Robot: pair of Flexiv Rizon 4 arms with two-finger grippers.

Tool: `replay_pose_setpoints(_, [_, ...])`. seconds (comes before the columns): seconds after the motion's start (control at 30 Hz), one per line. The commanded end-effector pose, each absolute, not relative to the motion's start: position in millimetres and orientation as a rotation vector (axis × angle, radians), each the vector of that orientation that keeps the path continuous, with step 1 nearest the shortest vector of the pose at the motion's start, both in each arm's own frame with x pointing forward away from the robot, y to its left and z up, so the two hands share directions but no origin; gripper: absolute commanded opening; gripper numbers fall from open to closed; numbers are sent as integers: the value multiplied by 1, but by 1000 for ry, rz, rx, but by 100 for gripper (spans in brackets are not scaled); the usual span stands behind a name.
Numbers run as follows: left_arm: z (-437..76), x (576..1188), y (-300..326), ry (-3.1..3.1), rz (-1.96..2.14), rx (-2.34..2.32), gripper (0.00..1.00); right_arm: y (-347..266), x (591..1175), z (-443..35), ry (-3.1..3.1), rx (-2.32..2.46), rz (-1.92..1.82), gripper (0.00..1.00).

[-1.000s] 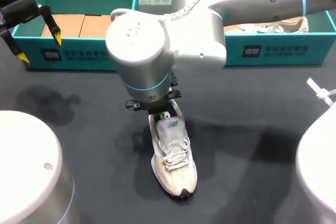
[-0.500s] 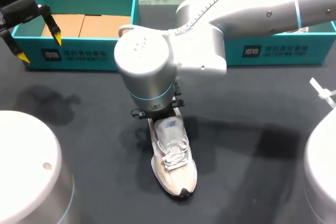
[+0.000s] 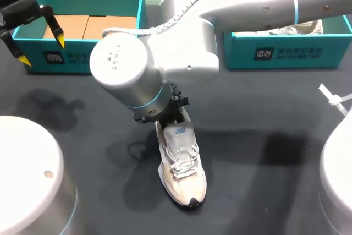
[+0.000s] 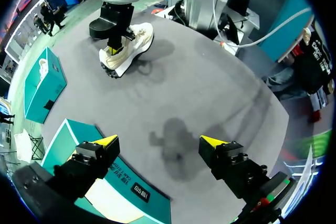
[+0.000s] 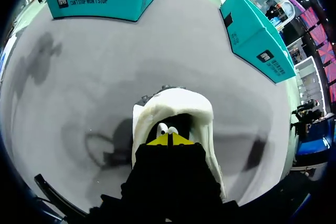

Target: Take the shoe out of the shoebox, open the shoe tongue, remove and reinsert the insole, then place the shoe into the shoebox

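The right gripper [image 5: 169, 140] is clenched, its yellow tips pressed together inside the heel opening of the shoe [image 3: 182, 166]. The shoe stands on its sole on the dark worktop [image 3: 258, 191]. The left gripper [image 3: 41, 50] hangs spread wide above the front wall of the shoebox [image 3: 82, 59].

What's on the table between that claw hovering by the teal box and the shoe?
Nothing. In the left wrist view, only bare dark table stretches from the left gripper to the shoe, with just a shadow on it.
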State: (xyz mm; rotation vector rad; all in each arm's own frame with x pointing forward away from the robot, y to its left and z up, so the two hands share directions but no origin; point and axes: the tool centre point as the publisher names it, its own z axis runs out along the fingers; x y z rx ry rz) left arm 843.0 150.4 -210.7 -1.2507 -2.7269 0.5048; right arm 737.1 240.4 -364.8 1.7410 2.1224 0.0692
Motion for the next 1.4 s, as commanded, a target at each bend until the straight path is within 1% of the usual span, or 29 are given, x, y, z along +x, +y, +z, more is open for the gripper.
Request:
replay_pose_setpoints(0.03, [-210,843,150,-2726,500,-1251,100,239,738,-397,2067,1836,117,0])
replay_pose_setpoints(0.17, [-210,843,150,-2726,500,-1251,100,236,737,-412,2079,1838,104,0])
replay_pose_setpoints(0.3, [-210,843,150,-2726,500,-1251,100,230,731,-416,2076,1849,65,0])
replay_pose_setpoints(0.5, [-210,843,150,-2726,500,-1251,100,224,716,-401,2039,1855,21,0])
replay_pose_setpoints(0.67, [-210,843,150,-2726,500,-1251,100,225,717,-378,2026,1795,19,0])
replay_pose_setpoints(0.77, [-210,843,150,-2726,500,-1251,100,226,720,-374,2047,1776,51,0])
replay_pose_setpoints(0.97, [-210,843,150,-2726,500,-1251,100,226,730,-394,2124,1785,91,0])
replay_pose_setpoints(1.2, [-210,843,150,-2726,500,-1251,100,222,727,-414,2177,1825,82,0])
replay_pose_setpoints(1.3, [-210,843,150,-2726,500,-1251,100,221,722,-413,2175,1850,80,0])
replay_pose_setpoints(1.4, [-210,843,150,-2726,500,-1251,100,224,719,-399,2172,1843,47,0])
